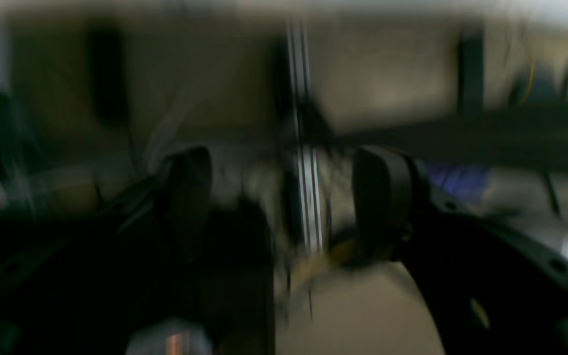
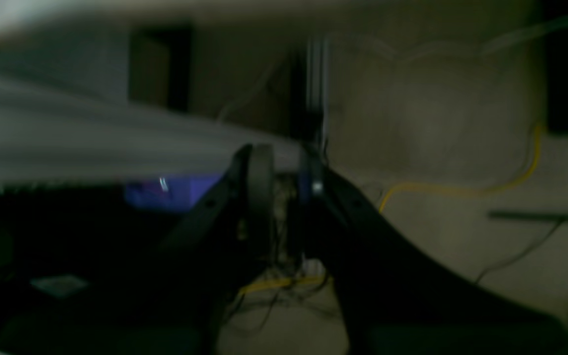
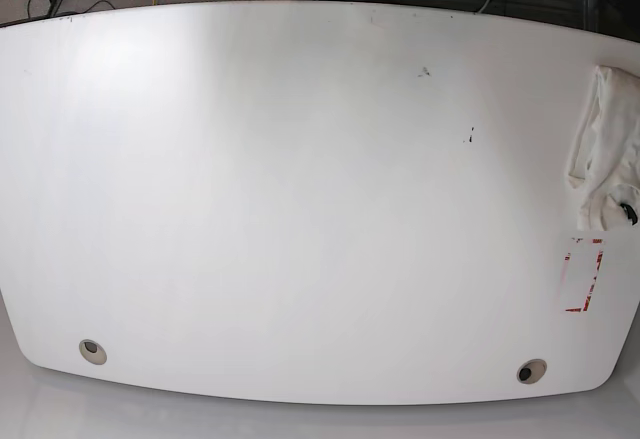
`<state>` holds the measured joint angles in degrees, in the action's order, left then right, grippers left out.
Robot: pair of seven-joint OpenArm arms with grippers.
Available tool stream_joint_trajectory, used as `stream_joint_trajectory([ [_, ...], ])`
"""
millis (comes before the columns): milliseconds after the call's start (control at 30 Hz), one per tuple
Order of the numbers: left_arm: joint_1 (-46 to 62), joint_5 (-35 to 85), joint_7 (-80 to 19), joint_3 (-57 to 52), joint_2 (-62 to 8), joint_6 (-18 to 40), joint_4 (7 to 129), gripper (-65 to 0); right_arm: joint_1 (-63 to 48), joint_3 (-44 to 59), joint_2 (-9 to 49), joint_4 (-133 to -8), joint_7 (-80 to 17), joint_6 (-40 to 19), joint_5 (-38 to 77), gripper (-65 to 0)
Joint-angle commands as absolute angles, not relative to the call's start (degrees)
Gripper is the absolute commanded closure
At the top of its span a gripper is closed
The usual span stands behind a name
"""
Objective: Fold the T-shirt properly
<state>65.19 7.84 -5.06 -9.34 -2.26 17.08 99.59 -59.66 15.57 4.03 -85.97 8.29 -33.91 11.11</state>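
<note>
Base view: T-shirt [image 3: 606,149] bunched at worktop [image 3: 300,189] right edge, could slide off. Left pincer [image 1: 284,197] apart, right pincer [image 2: 284,172] nearly together, empty.

The white cotton T-shirt [image 3: 607,149] lies bunched in a crumpled heap at the right edge of the base view, on the white desk [image 3: 300,199], partly cut off by the picture border. It is not spread flat: the fabric forms a narrow, upright mass of soft folds, wider at its lower end. A small dark spot shows at the lower right of the heap; what it is cannot be told. No print is visible from this side. Both wrist views are too blurred to show the garment.
</note>
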Motion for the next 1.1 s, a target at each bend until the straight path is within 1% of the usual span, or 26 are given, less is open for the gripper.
stream_joint_trajectory([
  [0,61.8,8.8,-4.9,-8.7,-3.8,17.3,92.9,-40.4,-57.4,14.9,3.2,-77.7,15.7,-34.1,8.7,-8.7],
  [33,60.4,8.8,-4.9,-8.7,-4.1,17.3,91.1,-40.4,-56.8,14.8,3.1,-75.9,16.8,-33.9,8.0,-8.7],
  [133,55.1,8.7,-4.9,-8.7,-4.5,17.3,80.2,-40.4,-53.4,14.7,2.4,-68.4,19.6,-33.8,6.3,-8.7],
  [200,52.1,8.7,-4.9,-8.7,-4.6,17.3,74.5,-40.4,-51.6,14.8,2.4,-65.3,19.8,-33.8,5.8,-8.7],
  [233,49.4,8.7,-4.9,-8.7,-4.7,17.3,69.7,-40.4,-50.2,14.7,2.4,-62.8,19.8,-33.8,5.7,-8.7],
  [367,43.0,8.7,-4.6,-8.7,-5.8,17.3,58.9,-40.4,-46.3,14.5,2.4,-57.2,19.8,-33.7,5.6,-8.7],
  [533,36.1,8.4,-0.3,-8.7,-6.5,17.3,45.7,-40.7,-41.7,14.4,2.8,-50.2,19.8,-33.7,5.3,-8.7],
  [700,28.4,4.4,5.8,-8.7,-6.5,17.2,30.5,-40.8,-35.9,14.7,3.9,-41.6,19.8,-33.1,1.5,-8.7],
  [733,25.0,2.9,8.1,-8.7,-6.5,17.1,24.4,-40.8,-33.7,14.7,4.2,-38.3,19.9,-31.7,-0.1,-8.7],
  [800,22.0,2.0,10.2,-8.7,-6.5,16.2,18.6,-40.8,-31.6,14.7,4.2,-35.3,20.0,-29.8,-1.5,-8.7],
  [900,17.6,0.1,13.9,-8.7,-6.5,13.2,10.7,-40.8,-28.4,14.7,4.2,-31.4,20.2,-26.7,-3.8,-8.7],
  [967,15.4,-1.4,15.5,-8.7,-6.5,11.1,7.6,-40.8,-26.3,14.6,4.2,-29.7,20.1,-25.3,-5.1,-8.7],
  [1067,14.0,-3.4,15.4,-8.7,-6.4,9.0,6.1,-40.8,-23.6,14.5,4.2,-27.1,20.0,-23.8,-7.3,-8.7],
])
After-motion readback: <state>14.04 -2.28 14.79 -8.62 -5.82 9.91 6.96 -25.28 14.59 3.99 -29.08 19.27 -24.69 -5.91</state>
